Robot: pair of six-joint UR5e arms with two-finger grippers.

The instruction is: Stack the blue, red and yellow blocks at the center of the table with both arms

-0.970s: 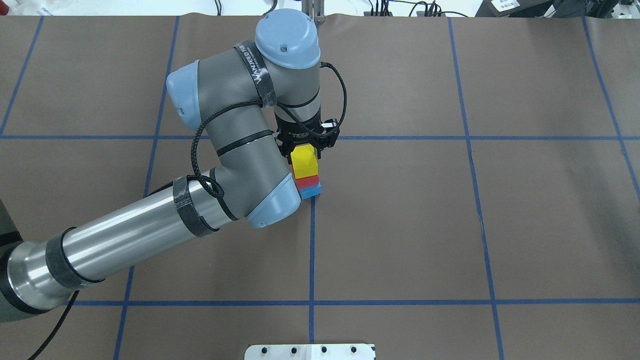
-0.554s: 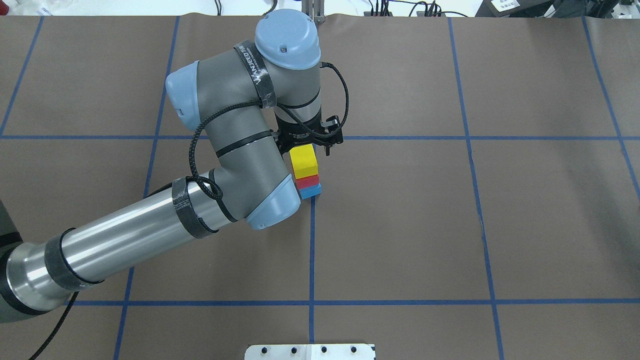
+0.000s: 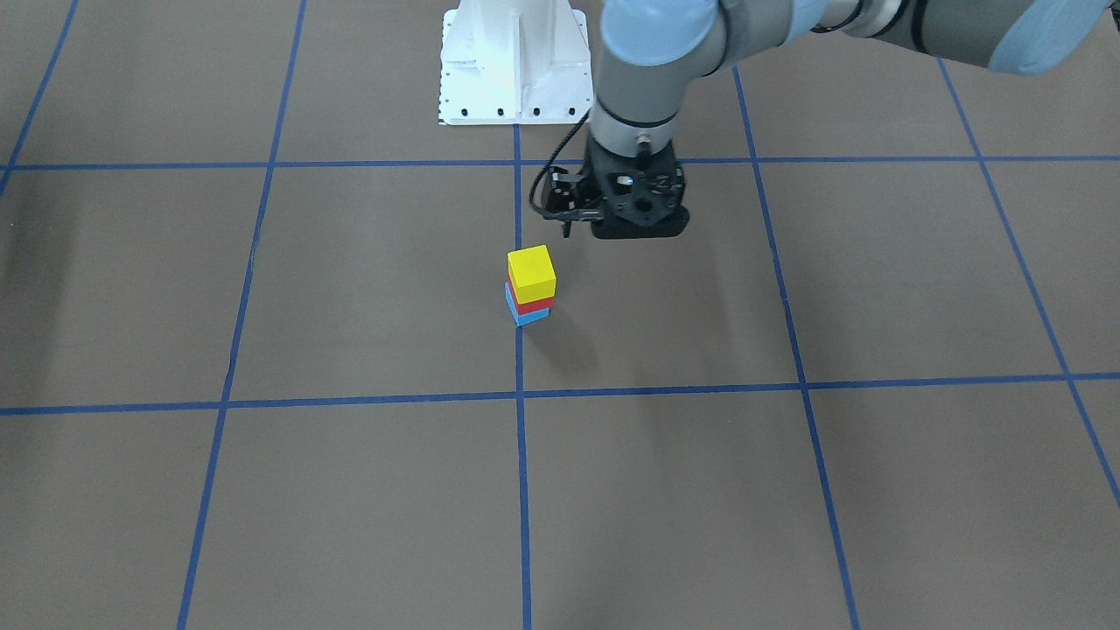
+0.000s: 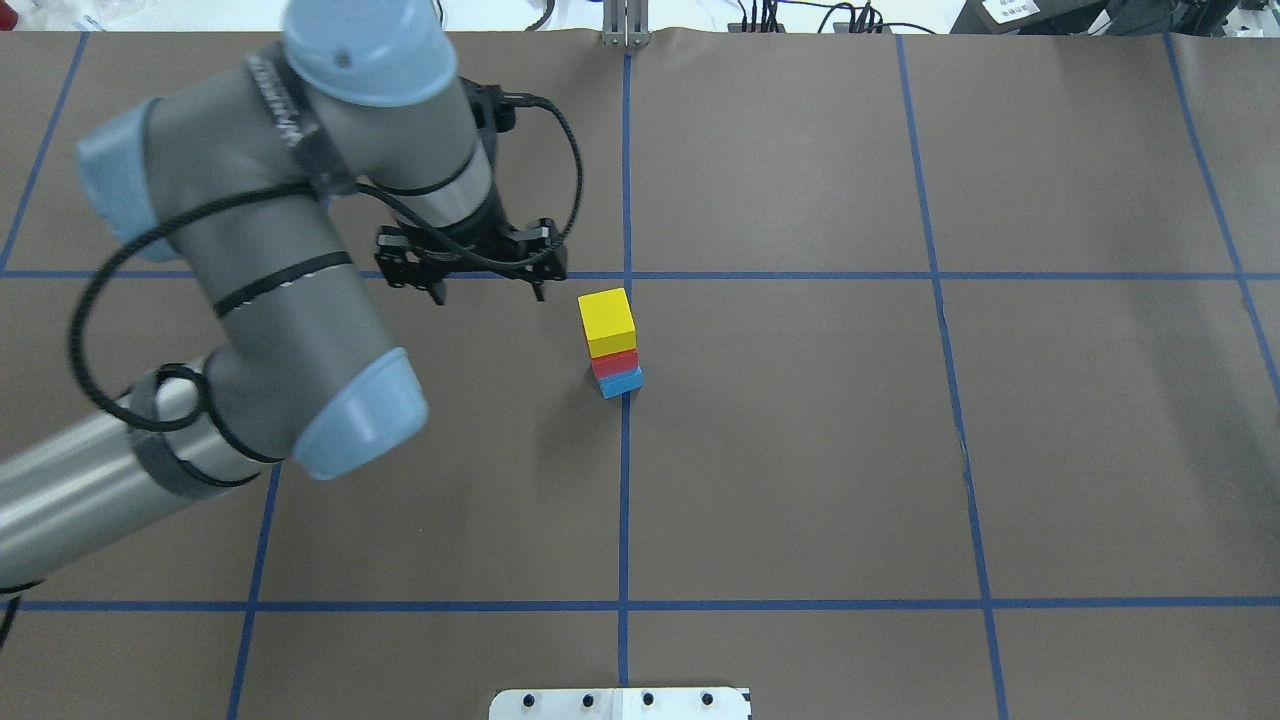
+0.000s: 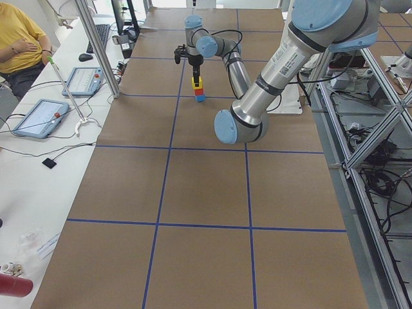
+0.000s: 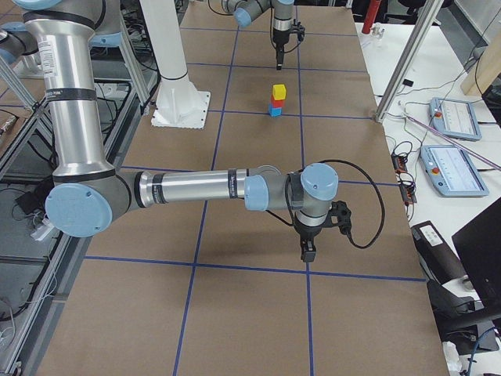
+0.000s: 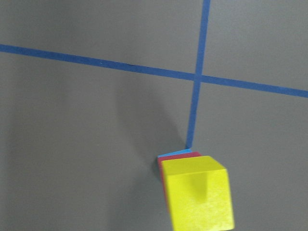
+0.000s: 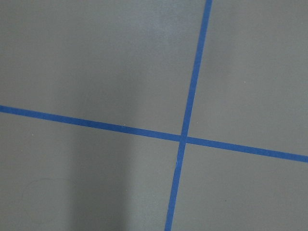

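A yellow block (image 4: 607, 320) sits on a red block (image 4: 615, 363), which sits on a blue block (image 4: 622, 382), at the table's centre cross of blue tape. The stack stands free, also in the front-facing view (image 3: 531, 271) and the left wrist view (image 7: 199, 197). My left gripper (image 4: 489, 292) is open and empty, raised to the left of the stack and apart from it. My right gripper (image 6: 308, 252) shows only in the exterior right view, low over bare table far from the stack; I cannot tell whether it is open or shut.
Brown paper with a blue tape grid (image 4: 626, 500) covers the table. The white robot base plate (image 3: 514, 66) stands at the robot's edge. Tablets and cables (image 6: 450, 168) lie on a side bench beyond the table's far edge.
The left gripper opened off the yellow block, then rose and swung left away from the stack. The stack stayed in place.
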